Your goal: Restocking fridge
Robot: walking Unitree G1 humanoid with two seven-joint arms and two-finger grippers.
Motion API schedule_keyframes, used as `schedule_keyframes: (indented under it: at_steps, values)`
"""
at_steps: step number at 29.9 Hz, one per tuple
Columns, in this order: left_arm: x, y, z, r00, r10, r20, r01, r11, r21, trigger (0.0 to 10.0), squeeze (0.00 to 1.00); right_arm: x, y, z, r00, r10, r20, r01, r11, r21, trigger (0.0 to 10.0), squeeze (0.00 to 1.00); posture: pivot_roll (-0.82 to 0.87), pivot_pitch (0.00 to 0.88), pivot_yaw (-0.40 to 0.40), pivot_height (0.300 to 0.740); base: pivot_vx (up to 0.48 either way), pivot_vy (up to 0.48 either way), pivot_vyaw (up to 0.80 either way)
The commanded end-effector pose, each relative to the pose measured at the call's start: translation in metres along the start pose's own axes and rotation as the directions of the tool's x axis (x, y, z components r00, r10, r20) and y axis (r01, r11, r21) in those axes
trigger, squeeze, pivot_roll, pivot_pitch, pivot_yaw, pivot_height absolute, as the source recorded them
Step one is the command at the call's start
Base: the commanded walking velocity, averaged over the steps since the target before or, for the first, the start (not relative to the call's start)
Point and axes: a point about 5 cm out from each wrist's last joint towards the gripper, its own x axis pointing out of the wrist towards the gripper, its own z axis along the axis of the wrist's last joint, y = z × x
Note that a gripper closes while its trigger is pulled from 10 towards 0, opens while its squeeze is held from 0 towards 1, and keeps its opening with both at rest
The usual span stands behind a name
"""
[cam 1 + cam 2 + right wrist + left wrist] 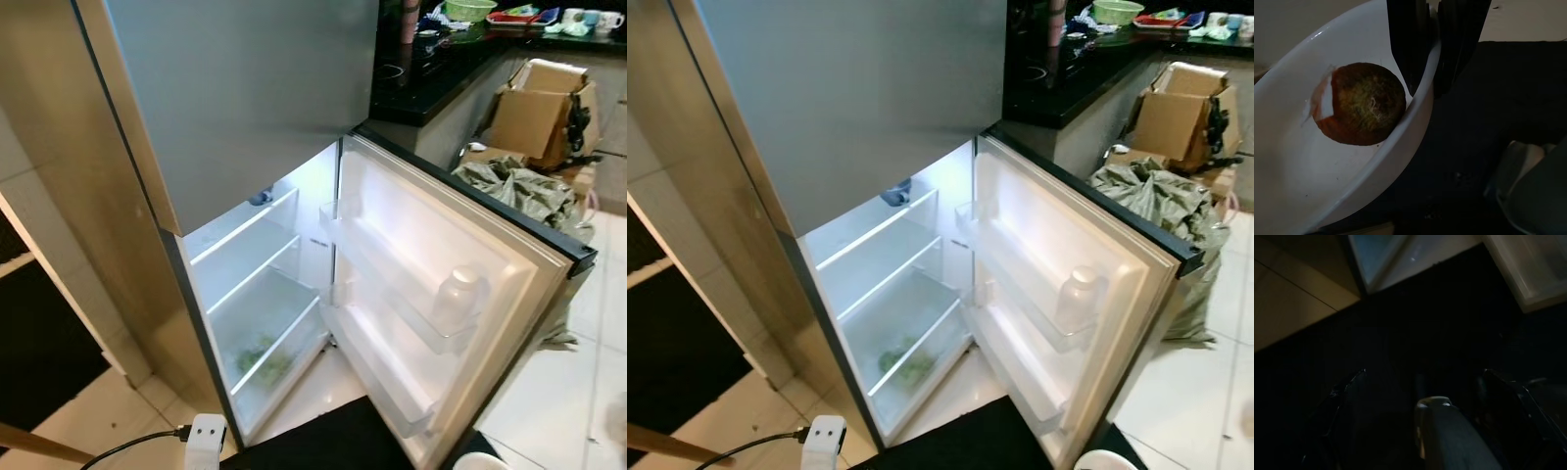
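The fridge stands before me with its lower door swung open to the right and the inside lit. A clear bottle sits in a door shelf, green leaves lie in the bottom drawer, and a small blue thing rests on the top shelf. My right gripper is shut on the rim of a white bowl holding a round red-brown fruit. The bowl's edge peeks in at the bottom right. My left gripper hangs in the dark, fingers wide apart.
A black mat lies in front of the fridge. The white piece with a cable at the lower left is part of my left gripper. To the right are a grey-green sack, a cardboard box and a black counter.
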Motion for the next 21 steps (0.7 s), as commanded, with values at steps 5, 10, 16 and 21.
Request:
schedule_keyframes:
  at_steps: [5,10,16,21]
  values:
    - [-0.005,0.008,-0.012,0.998,0.059,-0.018,-0.060,0.997,-0.049,10.0,0.00,0.001,-0.001,0.032,0.996,0.038,0.084,-0.025,0.989,-0.145,10.0,0.00,0.01,0.000,-0.087,0.740,0.000,0.000,0.00]
    - [-0.007,0.007,-0.020,0.997,0.082,-0.018,-0.083,0.993,-0.088,10.0,0.00,0.001,-0.004,0.045,0.993,0.050,0.108,-0.029,0.982,-0.188,10.0,0.00,0.07,0.001,-0.122,0.740,0.000,0.000,0.00]
    - [-0.010,0.008,-0.029,0.995,0.097,-0.028,-0.100,0.989,-0.113,10.0,0.00,0.001,-0.004,0.058,0.987,0.068,0.143,-0.037,0.977,-0.211,10.0,0.00,0.11,0.003,-0.138,0.740,0.000,0.000,0.00]
    - [-0.012,0.011,-0.032,0.993,0.112,-0.033,-0.115,0.985,-0.130,10.0,0.00,0.000,-0.001,0.070,0.981,0.094,0.172,-0.049,0.968,-0.247,10.0,0.00,0.11,0.000,-0.138,0.740,0.000,0.000,0.00]
